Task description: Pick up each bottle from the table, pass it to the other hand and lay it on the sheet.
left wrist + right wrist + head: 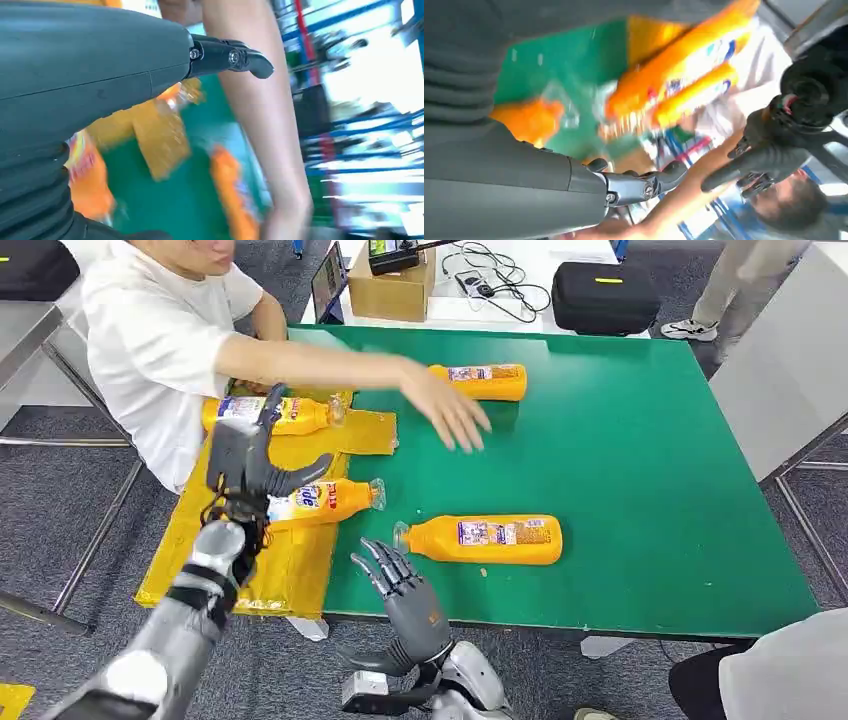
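Several orange bottles lie on the green table [640,470]. One bottle [486,539] lies near the front edge, its cap toward my right hand [397,578], which hovers just short of it with fingers spread and nothing in them. A second bottle [325,501] lies across the edge of the yellow sheet [290,565]. My left hand [243,462] is raised over its base end, fingers pointing up and thumb out, holding nothing. A third bottle [268,414] rests at the sheet's far end. A fourth bottle [482,382] lies far back on the table.
A person in a white shirt [150,340] sits at the table's left and stretches an arm across it, their hand [450,412] beside the far bottle. The same arm [260,120] crosses the left wrist view. A cardboard box [392,285] and a black case [604,295] stand behind.
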Action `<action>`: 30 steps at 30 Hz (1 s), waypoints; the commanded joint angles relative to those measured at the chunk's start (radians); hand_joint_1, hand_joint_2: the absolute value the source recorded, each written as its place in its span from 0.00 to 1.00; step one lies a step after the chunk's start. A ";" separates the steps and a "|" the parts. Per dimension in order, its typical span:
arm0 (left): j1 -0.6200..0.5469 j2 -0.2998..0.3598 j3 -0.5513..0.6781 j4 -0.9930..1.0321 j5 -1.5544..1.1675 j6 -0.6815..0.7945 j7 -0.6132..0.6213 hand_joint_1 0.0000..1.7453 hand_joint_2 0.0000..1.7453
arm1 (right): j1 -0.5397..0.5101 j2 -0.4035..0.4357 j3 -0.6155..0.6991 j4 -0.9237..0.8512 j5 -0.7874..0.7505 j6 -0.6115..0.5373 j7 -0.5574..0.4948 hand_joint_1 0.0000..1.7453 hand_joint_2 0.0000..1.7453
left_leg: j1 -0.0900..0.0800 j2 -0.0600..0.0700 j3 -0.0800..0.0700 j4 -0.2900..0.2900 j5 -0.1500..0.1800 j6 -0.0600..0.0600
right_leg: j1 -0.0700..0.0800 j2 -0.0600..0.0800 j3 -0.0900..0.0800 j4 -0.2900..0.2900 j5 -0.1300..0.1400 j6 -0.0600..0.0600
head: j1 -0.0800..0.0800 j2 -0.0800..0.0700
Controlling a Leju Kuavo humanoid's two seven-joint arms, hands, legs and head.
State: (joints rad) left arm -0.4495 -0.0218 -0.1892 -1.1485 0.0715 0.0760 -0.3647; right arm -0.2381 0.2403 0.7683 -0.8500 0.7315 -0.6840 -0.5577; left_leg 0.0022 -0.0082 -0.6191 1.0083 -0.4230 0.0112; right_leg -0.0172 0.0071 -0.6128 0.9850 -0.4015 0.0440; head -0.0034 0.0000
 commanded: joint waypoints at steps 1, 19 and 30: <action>0.242 -0.022 -0.015 -0.379 0.026 0.041 -0.048 0.00 1.00 | 0.039 -0.119 -0.062 -0.089 0.154 -0.014 0.073 0.00 1.00 | 0.000 0.000 0.006 -0.001 -0.002 0.000 | 0.001 -0.001 0.006 -0.002 -0.002 -0.001 | 0.000 0.000; 0.513 -0.083 -0.109 -0.600 -0.008 0.102 -0.091 0.00 1.00 | -0.132 -0.331 -0.418 0.069 0.635 0.094 0.517 0.00 1.00 | -0.002 -0.001 0.000 0.001 -0.002 0.002 | -0.001 0.000 0.002 -0.001 0.000 -0.001 | -0.002 0.000; 0.484 -0.084 -0.122 -0.560 -0.003 0.114 -0.099 0.00 1.00 | -0.270 -0.278 -0.389 0.235 0.617 0.126 0.505 0.00 1.00 | -0.002 0.000 -0.018 0.000 0.016 0.008 | -0.002 0.004 -0.014 -0.003 0.002 0.000 | -0.001 0.000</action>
State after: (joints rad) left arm 0.0722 -0.1045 -0.2838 -1.7750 0.0633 0.1854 -0.4608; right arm -0.2697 -0.0507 0.4246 -0.8392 1.3478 -0.5905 -0.0782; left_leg 0.0012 -0.0148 -0.6369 1.0061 -0.4060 0.0183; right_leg -0.0177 0.0061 -0.6251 0.9808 -0.4040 0.0445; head -0.0042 0.0000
